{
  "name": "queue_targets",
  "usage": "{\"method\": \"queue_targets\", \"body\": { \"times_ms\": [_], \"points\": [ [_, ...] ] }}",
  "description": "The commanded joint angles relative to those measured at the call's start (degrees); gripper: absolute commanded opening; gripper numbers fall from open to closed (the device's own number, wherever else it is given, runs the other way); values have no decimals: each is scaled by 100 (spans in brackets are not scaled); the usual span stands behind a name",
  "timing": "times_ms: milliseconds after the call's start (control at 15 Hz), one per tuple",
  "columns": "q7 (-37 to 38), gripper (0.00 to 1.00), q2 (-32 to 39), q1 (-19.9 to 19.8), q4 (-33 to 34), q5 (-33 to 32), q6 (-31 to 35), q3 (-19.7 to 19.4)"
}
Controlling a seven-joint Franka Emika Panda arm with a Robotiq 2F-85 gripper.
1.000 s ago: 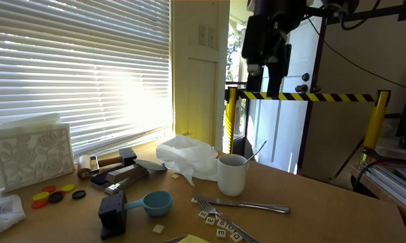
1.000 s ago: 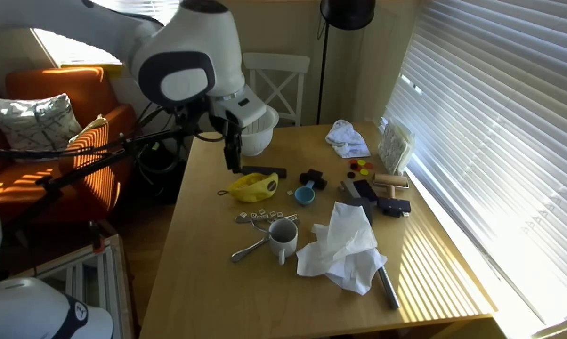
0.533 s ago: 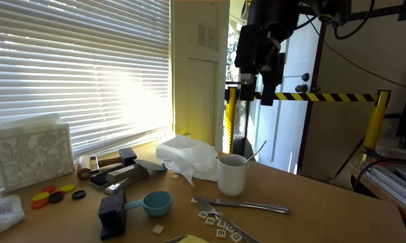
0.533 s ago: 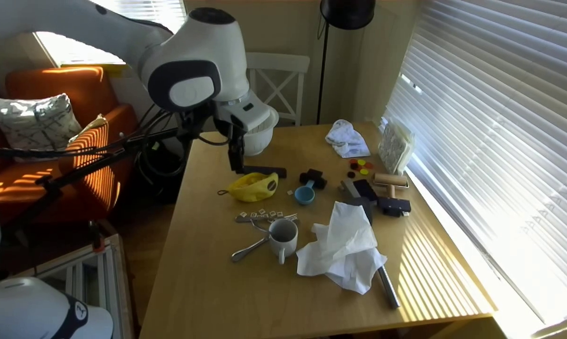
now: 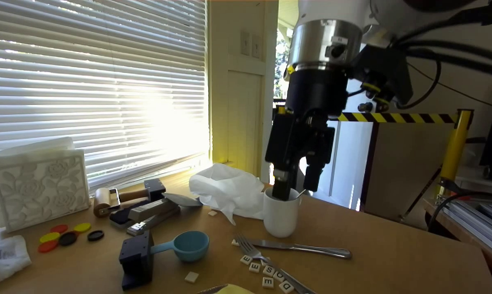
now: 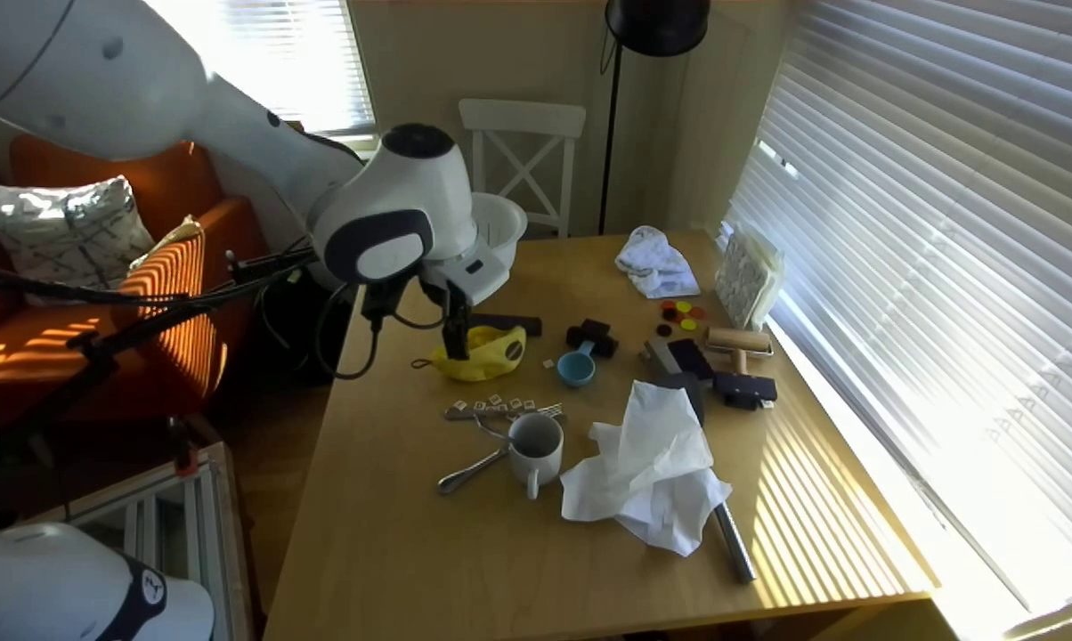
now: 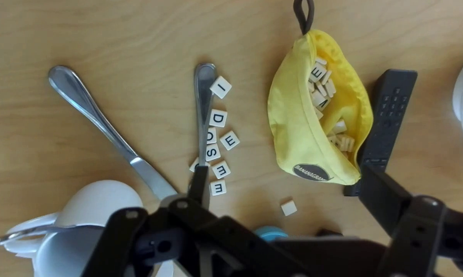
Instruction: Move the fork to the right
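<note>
The slim silver fork (image 5: pixel 252 252) lies on the table with its handle across small letter tiles, near the white mug (image 5: pixel 280 216). It also shows in an exterior view (image 6: pixel 463 415), partly behind the mug, and in the wrist view (image 7: pixel 204 88). My gripper (image 5: pixel 297 188) is open and empty, in the air above the table. It also shows in an exterior view (image 6: pixel 456 343), in front of the yellow pouch. In the wrist view my gripper (image 7: pixel 289 188) has its fingers wide apart; the left finger hides the fork's tines, and the right finger overlaps the black remote.
A silver knife (image 7: pixel 100 119) lies beside the fork. The mug holds a spoon. The yellow pouch (image 7: pixel 293 127) of tiles lies by the black remote (image 7: pixel 393 107). A blue scoop (image 5: pixel 193 247), crumpled white paper (image 5: pixel 229 188) and dark-handled tools (image 6: pixel 689 361) are on the table.
My gripper has come down toward the table, a little left in one view and right in another, staying open. The fork and the other table things have not moved.
</note>
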Motion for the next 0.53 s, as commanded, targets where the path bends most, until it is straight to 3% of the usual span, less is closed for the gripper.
{"method": "queue_targets", "body": {
  "times_ms": [0, 467],
  "points": [
    [828, 100, 496, 194, -135, -396, 759, -343],
    [1646, 100, 1446, 752, 145, -697, 1132, -967]
  ]
}}
